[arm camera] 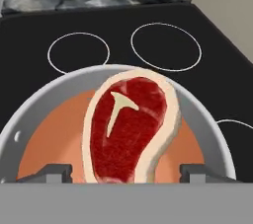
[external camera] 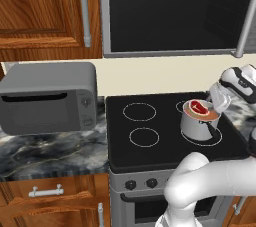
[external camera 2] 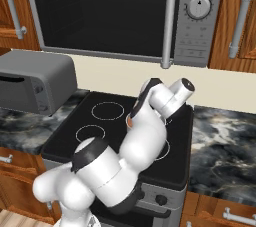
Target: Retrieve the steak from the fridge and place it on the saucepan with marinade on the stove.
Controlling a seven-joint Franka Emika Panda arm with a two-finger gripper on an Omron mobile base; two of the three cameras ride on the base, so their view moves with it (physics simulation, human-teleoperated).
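Now steak in saucepan on marinade, between fingertips of released claw.

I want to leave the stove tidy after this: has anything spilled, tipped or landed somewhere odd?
Nothing stands out. The steak lies in the saucepan over the marinade, leaning toward one side of the rim. The saucepan stands upright on a burner of the stove, with no marinade on the black top.

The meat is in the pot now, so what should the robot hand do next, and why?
Probably lift straight up. The steak already lies on the marinade inside the saucepan, and the gripper's fingers stand apart on either side of it.
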